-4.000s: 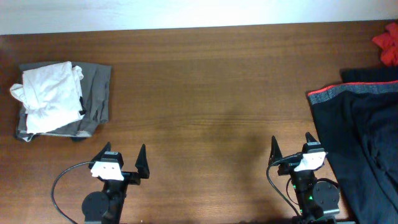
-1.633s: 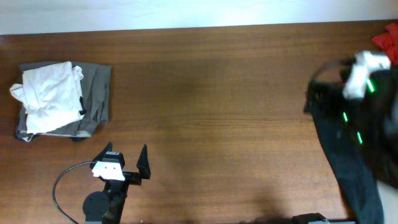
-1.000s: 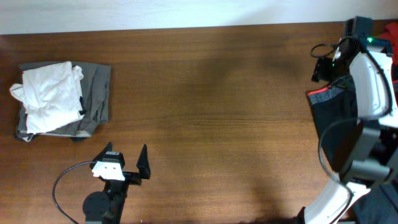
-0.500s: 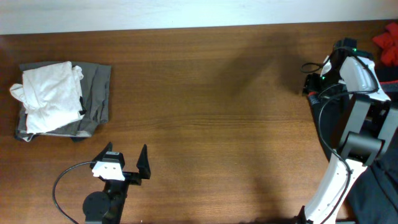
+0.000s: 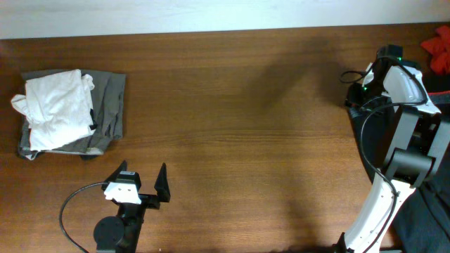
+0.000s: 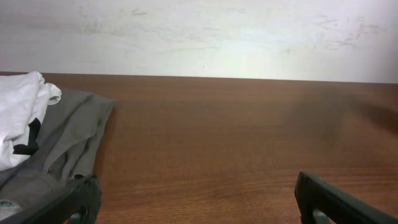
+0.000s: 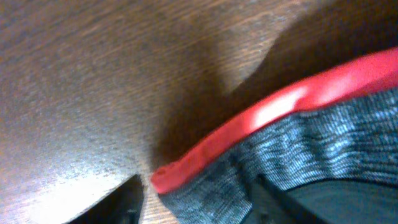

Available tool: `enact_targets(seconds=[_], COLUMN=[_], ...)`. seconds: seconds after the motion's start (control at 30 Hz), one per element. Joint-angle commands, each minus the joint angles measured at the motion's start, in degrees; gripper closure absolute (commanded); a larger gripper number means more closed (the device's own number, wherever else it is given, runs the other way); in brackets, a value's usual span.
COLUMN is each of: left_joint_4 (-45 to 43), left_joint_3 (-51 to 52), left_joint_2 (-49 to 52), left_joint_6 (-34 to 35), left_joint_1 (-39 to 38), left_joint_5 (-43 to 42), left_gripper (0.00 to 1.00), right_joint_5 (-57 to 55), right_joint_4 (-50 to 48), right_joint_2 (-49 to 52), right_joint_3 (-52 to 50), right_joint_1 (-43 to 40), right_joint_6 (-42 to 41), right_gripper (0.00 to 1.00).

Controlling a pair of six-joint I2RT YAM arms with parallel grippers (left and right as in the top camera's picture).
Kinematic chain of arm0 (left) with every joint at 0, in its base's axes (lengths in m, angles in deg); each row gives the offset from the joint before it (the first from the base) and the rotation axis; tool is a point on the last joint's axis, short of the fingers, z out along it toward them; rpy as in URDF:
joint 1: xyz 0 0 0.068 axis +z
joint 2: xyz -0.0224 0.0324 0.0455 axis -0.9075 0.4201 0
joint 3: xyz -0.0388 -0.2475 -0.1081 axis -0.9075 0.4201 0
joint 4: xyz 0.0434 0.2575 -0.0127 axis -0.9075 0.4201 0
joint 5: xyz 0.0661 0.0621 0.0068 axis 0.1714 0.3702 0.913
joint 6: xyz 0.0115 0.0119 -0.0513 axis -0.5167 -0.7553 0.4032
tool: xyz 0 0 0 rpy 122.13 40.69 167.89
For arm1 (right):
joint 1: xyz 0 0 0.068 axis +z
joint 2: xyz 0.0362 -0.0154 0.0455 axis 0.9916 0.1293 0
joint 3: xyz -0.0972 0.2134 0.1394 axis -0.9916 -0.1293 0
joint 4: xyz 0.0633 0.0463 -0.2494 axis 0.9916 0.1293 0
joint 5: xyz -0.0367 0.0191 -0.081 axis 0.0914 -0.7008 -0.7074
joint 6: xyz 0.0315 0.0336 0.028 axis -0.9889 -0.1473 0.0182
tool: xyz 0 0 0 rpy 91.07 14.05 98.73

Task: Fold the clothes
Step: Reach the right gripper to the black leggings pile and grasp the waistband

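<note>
Found left fingers (image 5: pixel 161 183) spread wide over brown wooden desk (image 5: pixel 232 140). Found right fingers (image 7: pixel 118 202) parted astride red-hemmed corner of dark grey knit garment (image 7: pixel 323 143).

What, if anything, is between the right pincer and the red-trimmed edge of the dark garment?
Nothing visible. In the right wrist view the red hem lies just ahead of the open right pincer, with only bare table beside it. The folded pile lies far off at the table's left end.
</note>
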Motion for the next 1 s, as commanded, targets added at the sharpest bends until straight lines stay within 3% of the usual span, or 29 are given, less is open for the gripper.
enact_targets(seconds=[0.0, 0.23, 0.27, 0.33, 0.37, 0.97], left_joint_4=[-0.15, -0.15, -0.15, -0.15, -0.15, -0.15], left_joint_3=[0.37, 0.37, 0.37, 0.37, 0.37, 0.37], left_joint_2=[-0.46, -0.46, -0.46, -0.46, -0.46, -0.46], left_joint_6=[-0.76, -0.74, -0.74, -0.76, -0.74, -0.74], left_joint_1=[-0.22, -0.22, -0.22, -0.22, -0.22, -0.22], left_joint_5=[0.44, 0.44, 0.44, 0.44, 0.44, 0.44], left_gripper=[0.01, 0.01, 0.01, 0.01, 0.01, 0.01], right_joint_5=[1.60, 1.60, 1.62, 1.62, 1.62, 5.60], right_joint_4=[-0.44, -0.39, -0.39, -0.46, -0.44, 14.05], right_joint_2=[1.38, 1.38, 1.38, 1.33, 1.07, -14.23], right_joint_3=[-2.91, -3.19, -3.19, -3.15, -2.82, 11.76], right_joint_1=[0.24, 0.24, 0.24, 0.24, 0.24, 0.20], right_joint_6=[0.02, 0.02, 0.02, -0.04, -0.68, -1.46], right_gripper=[0.57, 0.60, 0.65, 0.93, 0.96, 0.96])
